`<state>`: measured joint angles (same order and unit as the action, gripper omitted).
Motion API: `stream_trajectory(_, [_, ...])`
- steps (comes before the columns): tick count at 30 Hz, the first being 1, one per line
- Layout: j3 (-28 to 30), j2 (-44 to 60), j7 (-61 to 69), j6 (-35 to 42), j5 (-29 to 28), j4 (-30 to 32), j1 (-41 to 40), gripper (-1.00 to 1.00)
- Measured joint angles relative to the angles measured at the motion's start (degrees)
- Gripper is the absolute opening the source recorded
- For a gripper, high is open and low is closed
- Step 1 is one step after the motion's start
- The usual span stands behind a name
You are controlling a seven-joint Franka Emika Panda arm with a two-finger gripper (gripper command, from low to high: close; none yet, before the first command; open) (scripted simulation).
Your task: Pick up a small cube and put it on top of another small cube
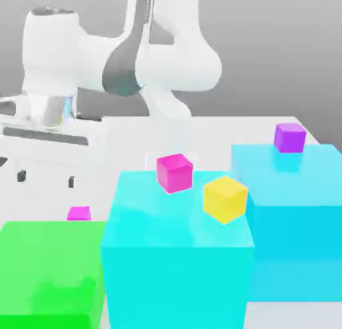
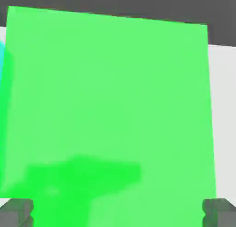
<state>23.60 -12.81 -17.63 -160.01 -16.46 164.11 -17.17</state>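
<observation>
Gripper (image 2: pixel 118 214): jaws spread wide, nothing between them; hangs directly over the green block, dark fingertips (image 2: pixel 18 213) at either side of its top in the hand view.
Green block (image 1: pixel 47 271): landmark, big, near corner on the exterior view's left; its top carries a dark shadow blotch.
Small cube (image 1: pixel 79 214): bright magenta, just behind the green block's far edge, on the white table, partly hidden by that edge. Untouched.
Near cyan block (image 1: pixel 177 267): touching or just beside the green block, on the exterior view's right of it; taller.
Bigger magenta cube (image 1: pixel 175 172): on the near cyan block's far edge, well apart from the green block.
Yellow cube (image 1: pixel 225 198): tilted, at the near cyan block's right edge, about midway along, beside the bigger magenta cube.
Far cyan block (image 1: pixel 294 221): beyond the near cyan block, away from the green block.
Purple cube (image 1: pixel 290 137): on top of the far cyan block.
Arm (image 1: pixel 133 60): white, behind and above the green block.
Table (image 1: pixel 40 194): white, under everything.
</observation>
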Motion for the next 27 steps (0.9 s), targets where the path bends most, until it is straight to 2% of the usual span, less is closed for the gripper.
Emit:
stream_trajectory(5, [6.9,7.1,10.9,-6.5,3.9,6.6,-0.6,0.00])
stream_trajectory(7, [7.5,10.0,14.4,-8.8,8.2,6.9,0.5,0.00])
stream_trajectory(9, [5.9,13.0,18.9,-11.0,14.8,6.5,1.3,0.00])
stream_trajectory(12, [-1.9,17.3,27.1,-14.0,26.7,5.5,-3.2,0.00])
stream_trajectory(14, [-9.3,19.9,31.0,-16.0,32.2,4.8,-9.3,0.00])
stream_trajectory(16, [-16.3,22.4,33.3,-18.1,35.0,4.3,-15.7,0.00])
stream_trajectory(19, [-24.2,26.1,34.4,-21.4,35.8,3.8,-23.7,0.00])
stream_trajectory(20, [-25.9,27.2,34.4,-22.4,35.4,3.7,-25.7,-1.00])
stream_trajectory(27, [-26.4,27.4,34.2,-22.5,35.2,3.7,-26.3,-1.00])
